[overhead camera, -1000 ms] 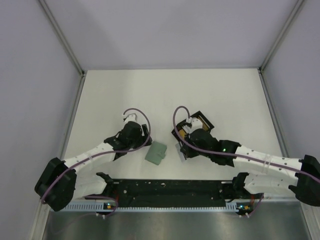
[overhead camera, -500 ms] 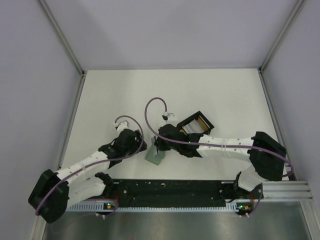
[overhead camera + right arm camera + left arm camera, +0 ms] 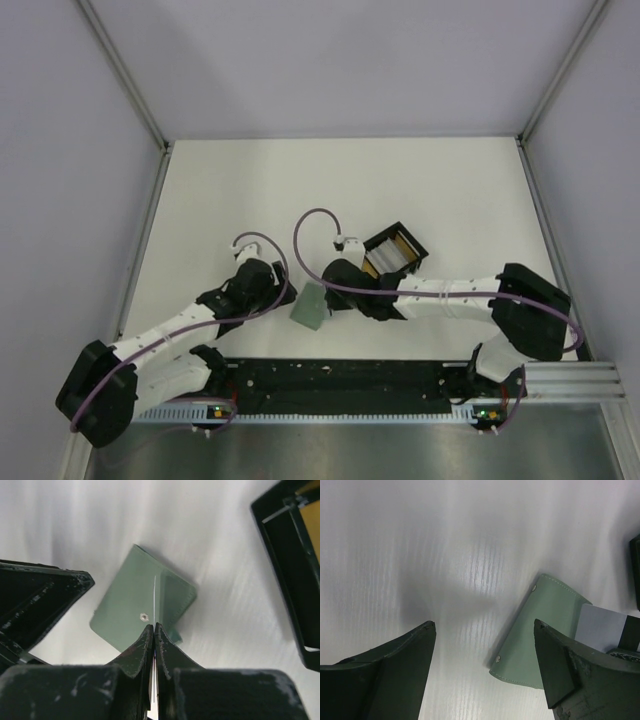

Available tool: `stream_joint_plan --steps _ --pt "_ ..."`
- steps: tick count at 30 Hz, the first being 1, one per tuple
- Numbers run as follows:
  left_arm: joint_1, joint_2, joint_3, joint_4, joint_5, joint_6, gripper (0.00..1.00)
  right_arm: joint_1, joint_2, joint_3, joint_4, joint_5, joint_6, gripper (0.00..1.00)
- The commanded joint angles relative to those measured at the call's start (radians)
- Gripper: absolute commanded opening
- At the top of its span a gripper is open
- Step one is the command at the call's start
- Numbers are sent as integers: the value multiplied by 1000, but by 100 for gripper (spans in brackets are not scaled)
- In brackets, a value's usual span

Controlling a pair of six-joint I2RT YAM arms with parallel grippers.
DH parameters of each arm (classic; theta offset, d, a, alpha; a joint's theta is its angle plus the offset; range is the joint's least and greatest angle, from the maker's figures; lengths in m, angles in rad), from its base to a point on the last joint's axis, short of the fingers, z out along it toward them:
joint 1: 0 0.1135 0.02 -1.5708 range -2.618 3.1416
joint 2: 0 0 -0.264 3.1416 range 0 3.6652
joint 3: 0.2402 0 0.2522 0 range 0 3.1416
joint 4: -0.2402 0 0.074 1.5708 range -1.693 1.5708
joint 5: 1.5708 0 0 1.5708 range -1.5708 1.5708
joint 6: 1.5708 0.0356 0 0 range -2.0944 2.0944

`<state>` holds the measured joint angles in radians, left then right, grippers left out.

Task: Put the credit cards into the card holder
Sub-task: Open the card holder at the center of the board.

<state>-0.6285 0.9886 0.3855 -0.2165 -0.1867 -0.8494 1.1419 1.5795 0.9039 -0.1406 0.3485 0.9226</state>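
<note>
The sage-green card holder (image 3: pixel 311 306) lies closed on the white table between the two arms; it also shows in the left wrist view (image 3: pixel 540 630) and the right wrist view (image 3: pixel 135 607). My right gripper (image 3: pixel 154 626) is shut on a thin pale credit card (image 3: pixel 154 597), seen edge-on, held over the holder's fold. That card shows as a pale rectangle in the left wrist view (image 3: pixel 597 627). My left gripper (image 3: pixel 482 627) is open and empty just left of the holder, its right finger (image 3: pixel 560 665) over the holder's near edge.
A black open box (image 3: pixel 395 248) with compartments stands right behind the right gripper, with yellow-orange cards inside; its wall shows at the right edge of the right wrist view (image 3: pixel 280 555). The black rail (image 3: pixel 340 380) runs along the near table edge.
My right arm swung left from the black box with the card and now hovers over the card holder. My left arm shifted slightly down and left.
</note>
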Motion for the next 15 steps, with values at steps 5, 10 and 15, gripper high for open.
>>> stream_joint_plan --steps 5,10,15 --pt "-11 35 -59 133 98 30 79 10 -147 -121 -10 38 -18 0" --pt "-36 61 -71 157 113 10 74 -5 -162 -158 6 43 8 0" --pt "-100 94 -76 186 112 -25 56 -57 -170 -223 103 -40 47 0"
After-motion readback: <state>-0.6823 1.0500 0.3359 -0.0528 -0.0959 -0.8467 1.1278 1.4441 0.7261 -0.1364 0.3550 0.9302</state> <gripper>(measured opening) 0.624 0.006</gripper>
